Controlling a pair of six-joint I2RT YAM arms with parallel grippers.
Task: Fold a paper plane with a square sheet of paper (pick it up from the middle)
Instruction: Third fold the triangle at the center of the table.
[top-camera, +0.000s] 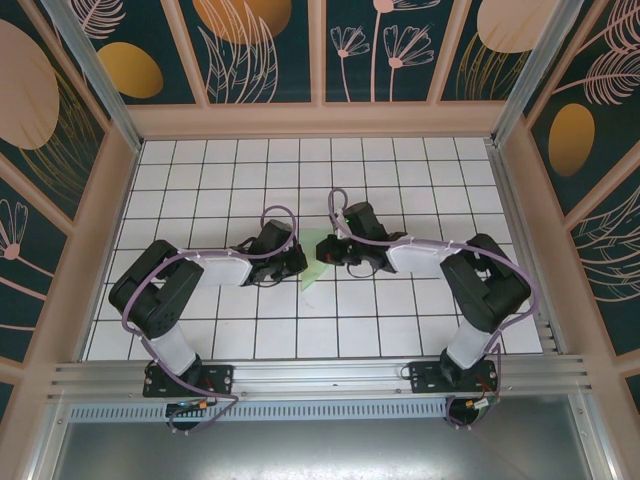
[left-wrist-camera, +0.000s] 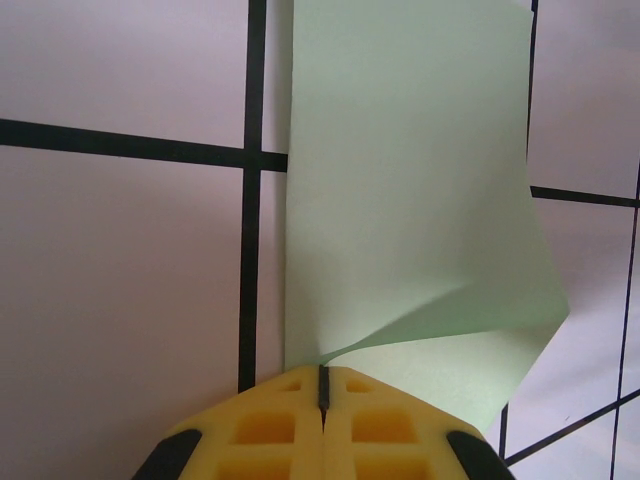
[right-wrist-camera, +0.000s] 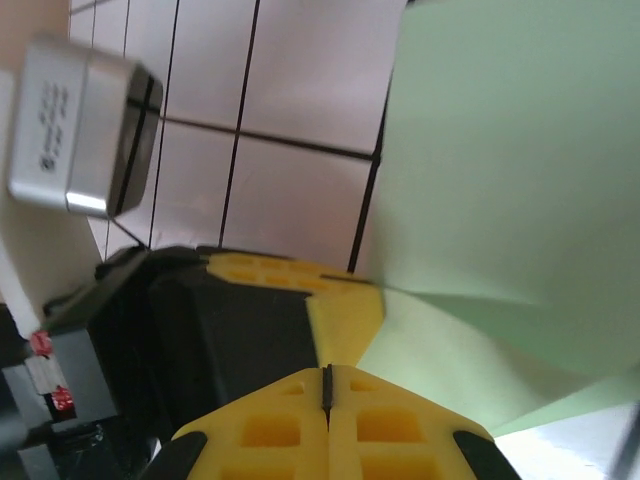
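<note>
The square sheet of paper is pale mint green and sits mid-table between my two grippers, bent, with one corner pointing toward the near edge. In the left wrist view the sheet curls up off the tiles, and a fold runs into the tip of my left gripper, which is shut on its edge. My left gripper and right gripper are close but apart, the right a little higher. My right gripper is shut with nothing seen in its slot. It hangs near the left gripper's yellow finger, with the sheet just to the right.
The white tiled table stretches out on all sides of the arms. Patterned walls close in the left, right and back. An aluminium rail runs along the near edge. The left wrist's silver camera box hangs close to my right gripper.
</note>
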